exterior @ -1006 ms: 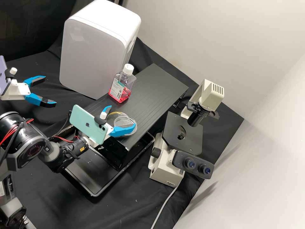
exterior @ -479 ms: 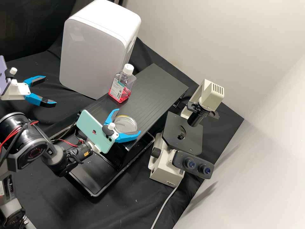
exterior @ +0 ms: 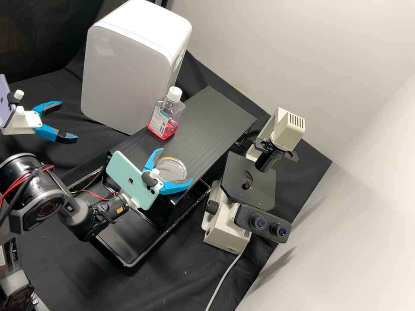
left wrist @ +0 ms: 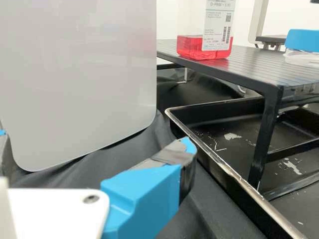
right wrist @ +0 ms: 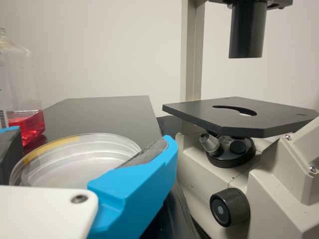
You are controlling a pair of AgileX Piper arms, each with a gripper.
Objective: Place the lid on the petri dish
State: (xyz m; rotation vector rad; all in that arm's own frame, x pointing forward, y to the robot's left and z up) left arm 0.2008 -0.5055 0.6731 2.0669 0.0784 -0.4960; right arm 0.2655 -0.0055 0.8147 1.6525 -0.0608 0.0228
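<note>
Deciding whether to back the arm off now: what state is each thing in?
Lid: seated flat on the petri dish, on the black platform.
Right gripper: open, fingers either side of the dish.
Left gripper: open, empty, near the white box.
Bottle: upright, capped, part full of red liquid.

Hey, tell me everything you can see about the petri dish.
The petri dish is round, shallow and clear, plastic by its look, with a yellowish streak across its top. It lies flat on the black slatted platform, at the end nearest the right pincer, whose open blue fingers flank it. Whether they touch it is unclear.
</note>
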